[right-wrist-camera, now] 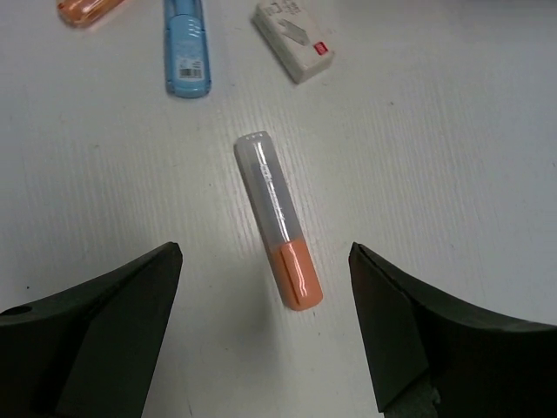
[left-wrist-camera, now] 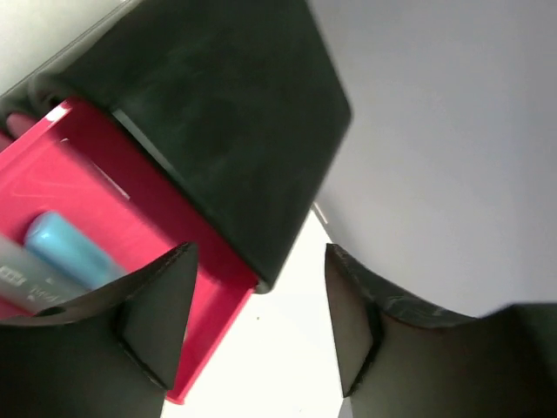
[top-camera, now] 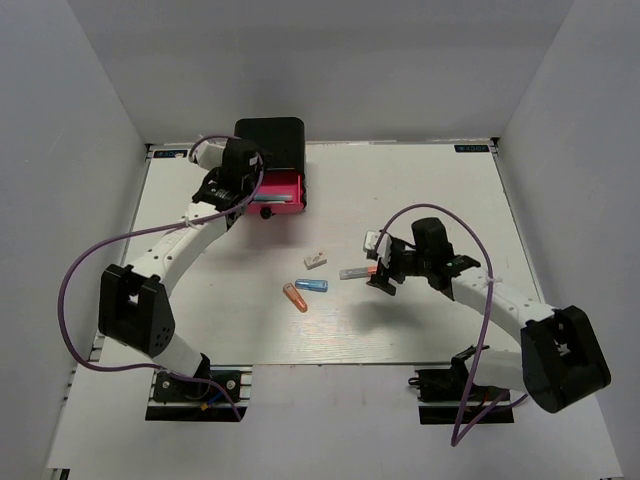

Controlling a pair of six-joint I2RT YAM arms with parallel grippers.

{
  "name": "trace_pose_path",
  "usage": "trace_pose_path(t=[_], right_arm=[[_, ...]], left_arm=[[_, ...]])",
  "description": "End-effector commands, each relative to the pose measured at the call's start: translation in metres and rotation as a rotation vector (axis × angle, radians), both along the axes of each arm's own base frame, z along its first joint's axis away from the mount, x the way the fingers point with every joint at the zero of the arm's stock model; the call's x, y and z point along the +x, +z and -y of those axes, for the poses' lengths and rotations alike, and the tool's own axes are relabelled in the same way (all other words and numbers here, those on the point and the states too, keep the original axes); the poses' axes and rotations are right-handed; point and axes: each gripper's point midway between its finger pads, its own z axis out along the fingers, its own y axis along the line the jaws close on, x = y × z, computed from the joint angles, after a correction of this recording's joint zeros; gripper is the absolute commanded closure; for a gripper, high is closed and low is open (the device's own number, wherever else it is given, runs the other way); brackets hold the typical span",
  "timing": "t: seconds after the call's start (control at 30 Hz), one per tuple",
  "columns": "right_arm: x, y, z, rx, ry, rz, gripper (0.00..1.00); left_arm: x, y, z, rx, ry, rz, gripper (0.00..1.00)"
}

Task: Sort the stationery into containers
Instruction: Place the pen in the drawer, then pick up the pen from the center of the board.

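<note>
- Jaws of the left tool (left-wrist-camera: 258, 254) stand wide apart and hold nothing, above the open pink drawer (left-wrist-camera: 78, 165) of the black cabinet (left-wrist-camera: 235, 113).
- A smooth light blue piece (left-wrist-camera: 65, 248) with a round end lies in that drawer.
- The right tool (right-wrist-camera: 265, 248) is wide open too, above a grey and orange piece (right-wrist-camera: 278, 222) lying on the white desk (right-wrist-camera: 452, 174), not touching it.
- The blue piece (right-wrist-camera: 187, 48) has a barcode sticker; the white block (right-wrist-camera: 294, 39) has writing too small to read.

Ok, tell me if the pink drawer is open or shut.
Open: the pink drawer sticks out of the black cabinet, and the left wrist view shows a light blue piece lying inside it.
</note>
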Motion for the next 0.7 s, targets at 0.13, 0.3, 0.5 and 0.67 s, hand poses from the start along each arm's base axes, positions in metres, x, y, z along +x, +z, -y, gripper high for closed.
trace_pose_path(t=[0.13,0.3,0.5,0.67], right_arm=[[-0.006,-0.011,-0.017,-0.034,0.303,0.106,0.22],[0.012,-0.028,-0.024,-0.079,0.352,0.074,0.23],[0.033,-0.032,-0.030,-0.130,0.399,0.069,0.23],[0.026,-0.065,-0.023,-0.207,0.471,-0.036,0.29]], left_arm=[[-0.012,0.079,0.006,0.135,-0.163,0.157,0.75],[-0.065,0.079,0.023,0.314,-0.463,0.303,0.74],[-0.140,0.048,-0.002,0.403,-0.549,0.245,0.30],[-0.176,0.006,-0.023,0.387,-0.525,0.134,0.24]])
